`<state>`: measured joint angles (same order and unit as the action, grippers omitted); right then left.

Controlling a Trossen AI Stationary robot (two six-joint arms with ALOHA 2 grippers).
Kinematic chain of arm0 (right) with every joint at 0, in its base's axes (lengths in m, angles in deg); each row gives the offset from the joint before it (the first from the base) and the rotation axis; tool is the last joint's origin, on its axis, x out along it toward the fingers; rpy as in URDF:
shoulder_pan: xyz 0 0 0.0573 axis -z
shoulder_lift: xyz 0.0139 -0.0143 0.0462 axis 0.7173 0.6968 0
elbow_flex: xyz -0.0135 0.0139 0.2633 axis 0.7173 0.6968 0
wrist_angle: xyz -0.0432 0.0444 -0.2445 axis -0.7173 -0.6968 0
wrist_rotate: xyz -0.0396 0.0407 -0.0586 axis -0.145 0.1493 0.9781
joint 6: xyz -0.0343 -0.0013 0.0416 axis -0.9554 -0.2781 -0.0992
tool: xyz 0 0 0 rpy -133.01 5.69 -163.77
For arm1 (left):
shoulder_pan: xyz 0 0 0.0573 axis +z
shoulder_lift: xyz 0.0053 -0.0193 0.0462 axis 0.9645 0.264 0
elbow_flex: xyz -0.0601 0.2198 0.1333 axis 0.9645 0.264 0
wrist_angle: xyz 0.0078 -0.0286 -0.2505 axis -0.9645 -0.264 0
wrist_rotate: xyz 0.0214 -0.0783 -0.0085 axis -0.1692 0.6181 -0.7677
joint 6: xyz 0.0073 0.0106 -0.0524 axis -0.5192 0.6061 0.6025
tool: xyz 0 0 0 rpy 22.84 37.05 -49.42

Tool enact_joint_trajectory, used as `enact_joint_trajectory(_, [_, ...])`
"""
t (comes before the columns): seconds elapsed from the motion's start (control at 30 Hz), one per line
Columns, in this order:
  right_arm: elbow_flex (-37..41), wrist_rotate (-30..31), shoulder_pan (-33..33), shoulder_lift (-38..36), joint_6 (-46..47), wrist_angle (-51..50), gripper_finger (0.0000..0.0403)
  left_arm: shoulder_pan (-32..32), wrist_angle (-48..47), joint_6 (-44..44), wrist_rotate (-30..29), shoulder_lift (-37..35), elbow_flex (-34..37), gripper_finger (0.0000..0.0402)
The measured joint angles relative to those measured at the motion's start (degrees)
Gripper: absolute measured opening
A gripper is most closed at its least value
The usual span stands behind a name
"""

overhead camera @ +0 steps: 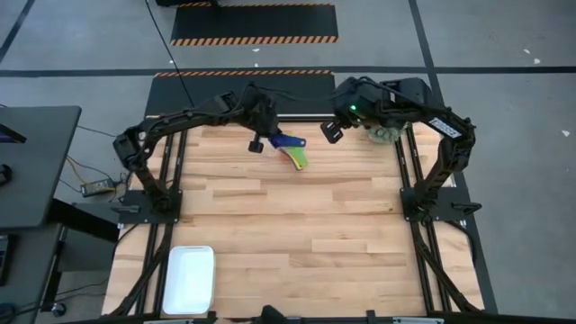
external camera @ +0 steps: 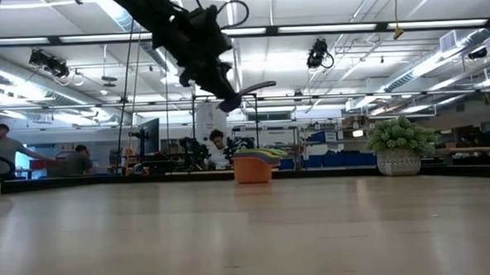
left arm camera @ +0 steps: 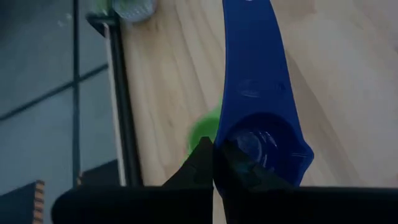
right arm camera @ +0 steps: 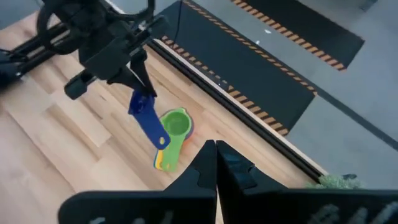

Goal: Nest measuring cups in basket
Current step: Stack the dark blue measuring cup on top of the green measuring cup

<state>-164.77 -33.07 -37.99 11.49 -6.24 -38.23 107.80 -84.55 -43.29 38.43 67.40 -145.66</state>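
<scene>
High view: left gripper (overhead camera: pixel 266 138) clamped the blue cup (overhead camera: pixel 285 140) above the stack (overhead camera: pixel 298 157), basket (overhead camera: pixel 189 278) far toward the near-left corner.

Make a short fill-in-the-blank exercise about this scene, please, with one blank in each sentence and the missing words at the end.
1. The left tool is shut on a measuring cup whose colour is ____.
2. In the stack of cups on the table, the top cup is ____.
3. The white basket holds ____ cups.
4. The right tool, shut on nothing, waits near the potted ____.

Missing words: blue; green; no; plant
</scene>
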Motion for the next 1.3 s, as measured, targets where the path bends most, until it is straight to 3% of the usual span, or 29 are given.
enact_joint_trajectory(0.33, [-0.03,-3.05,3.32,2.21,4.67,1.03,0.0001,0.4,-6.7,-10.47,3.16,11.27,-9.42,0.0008])
enact_joint_trajectory(0.67, [-0.02,-3.06,3.87,4.63,4.59,2.75,0.0001,-0.24,-9.16,-20.9,1.72,18.16,-15.47,0.0008])
enact_joint_trajectory(0.97, [0.0,-4.39,4.86,5.26,3.06,2.87,0.0001,0.23,-7.61,-21.13,-0.18,21.44,-16.33,0.0009])
enact_joint_trajectory(1.3, [0.0,-6.01,6.29,5.25,-0.44,2.85,0.0001,0.12,-6.81,-20.69,-1.32,21.92,-16.33,0.0055])
